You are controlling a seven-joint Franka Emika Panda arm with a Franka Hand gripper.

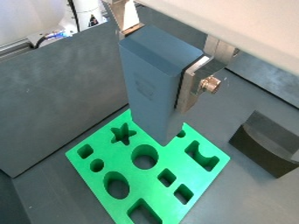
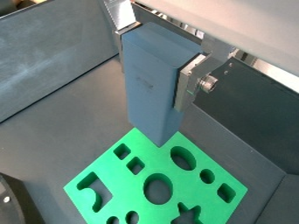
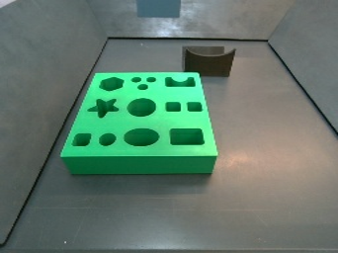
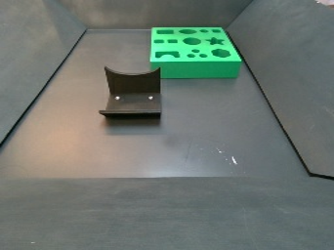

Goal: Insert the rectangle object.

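Rectangle object, a tall blue-grey block, hung clamped between the gripper fingers in both wrist views; a silver finger plate pressed flat against one of its sides, with a bolt head showing on the plate. In a wrist view the same block and gripper appeared, with another view of the finger plate on its side. The block hung upright, its lower end above the green board and apart from it, over the board's edge region near the star-shaped hole and a round hole.

The green board carried many cut-out holes of different shapes: round, oval, square, hexagon, star and rectangle. In a side view the board lay flat on the dark floor, with a rectangular hole near one corner. The gripper did not show in either side view, and of the block only the lower end showed, at the top edge of one.

The fixture, a dark bracket with a curved top, stood on the floor just beyond the board. In a side view the fixture stood well apart from the board, nearer the camera. Grey walls enclosed the floor.
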